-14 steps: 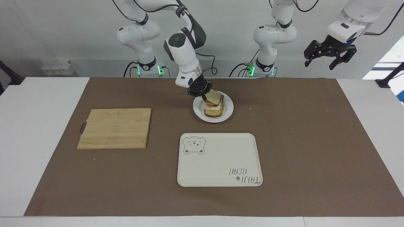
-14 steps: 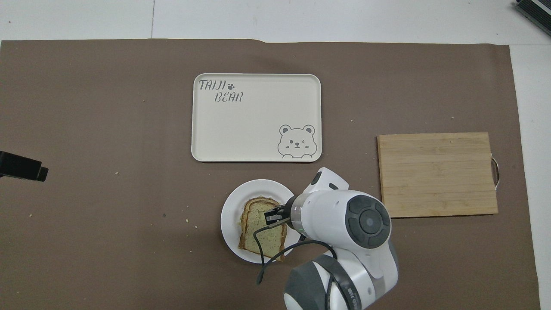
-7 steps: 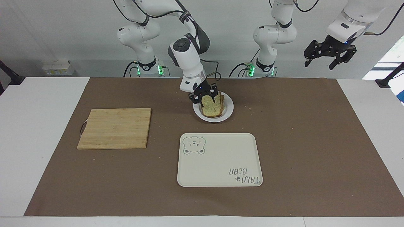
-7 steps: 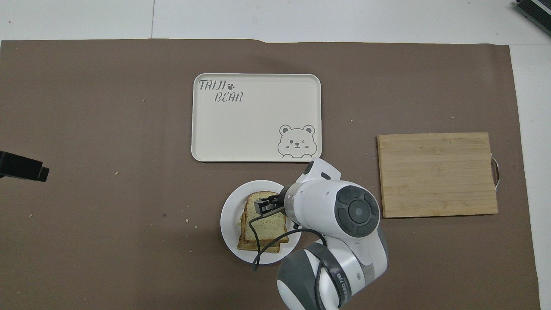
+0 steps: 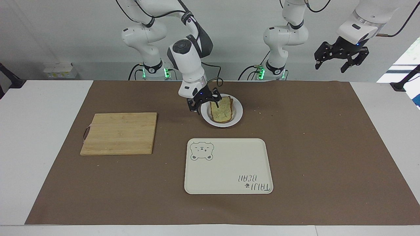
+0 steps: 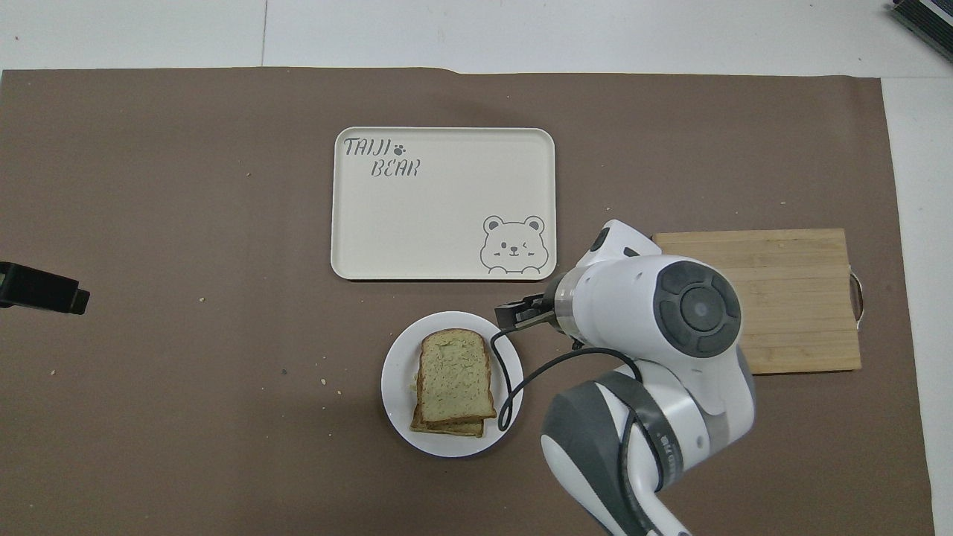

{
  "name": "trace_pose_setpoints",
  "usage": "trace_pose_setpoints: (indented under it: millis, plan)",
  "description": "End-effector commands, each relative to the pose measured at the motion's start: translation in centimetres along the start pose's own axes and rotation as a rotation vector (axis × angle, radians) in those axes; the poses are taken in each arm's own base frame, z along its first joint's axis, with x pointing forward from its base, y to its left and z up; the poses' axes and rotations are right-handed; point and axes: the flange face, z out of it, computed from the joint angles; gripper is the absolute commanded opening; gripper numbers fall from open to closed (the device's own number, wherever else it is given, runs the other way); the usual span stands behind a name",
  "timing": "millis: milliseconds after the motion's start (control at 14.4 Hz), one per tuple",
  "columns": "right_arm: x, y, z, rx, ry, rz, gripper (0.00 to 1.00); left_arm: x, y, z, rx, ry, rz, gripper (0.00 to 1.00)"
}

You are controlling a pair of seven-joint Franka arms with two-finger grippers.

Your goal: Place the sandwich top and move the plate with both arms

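The sandwich top (image 5: 222, 109) lies flat on the stack of bread on the plate (image 5: 238, 113), near the robots at the table's middle. In the overhead view the sandwich top (image 6: 454, 371) covers the lower slice on the plate (image 6: 394, 380). My right gripper (image 5: 204, 104) is open and empty, well above the plate's rim on the side toward the right arm's end; it also shows in the overhead view (image 6: 514, 318). My left gripper (image 5: 330, 67) is open and empty, and waits raised high over the left arm's end of the table.
A cream tray with a bear drawing (image 5: 228, 165) lies farther from the robots than the plate. A wooden cutting board (image 5: 119, 132) lies toward the right arm's end. Crumbs dot the brown mat (image 5: 311, 147).
My right gripper has let go of the sandwich top, which now lies flat on the stack, and has drawn off sideways toward the cutting board. The left arm has barely moved.
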Motion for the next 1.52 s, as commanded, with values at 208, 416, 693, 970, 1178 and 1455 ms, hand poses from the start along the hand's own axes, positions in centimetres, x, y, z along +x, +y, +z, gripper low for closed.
trace_pose_setpoints:
  millis: [208, 416, 693, 970, 1178, 1455]
  plan:
    - [0.8, 7.8, -5.4, -0.063, 0.031, 0.086, 1.0, -0.8, -0.5, 0.1, -0.008, -0.002, -0.009, 1.0]
    - [1.3, 12.4, -9.8, -0.081, 0.02, 0.171, 1.0, -0.9, -0.7, 0.1, -0.009, -0.004, -0.031, 1.0]
    - [1.5, 17.4, -14.3, -0.123, -0.008, 0.25, 1.0, -0.8, -0.8, 0.3, -0.051, 0.006, -0.026, 1.0]
    - [1.1, 20.0, -18.0, -0.143, -0.039, 0.269, 1.0, -0.8, -0.5, 0.5, -0.176, 0.018, -0.022, 1.0]
    - [0.7, 22.2, -20.3, -0.147, -0.043, 0.249, 1.0, -0.8, 0.3, 1.0, -0.219, 0.024, -0.013, 1.0]
    - [0.8, 23.2, -25.5, -0.243, -0.067, 0.235, 1.0, 0.3, -0.1, 8.9, -0.294, 0.017, -0.063, 1.0]
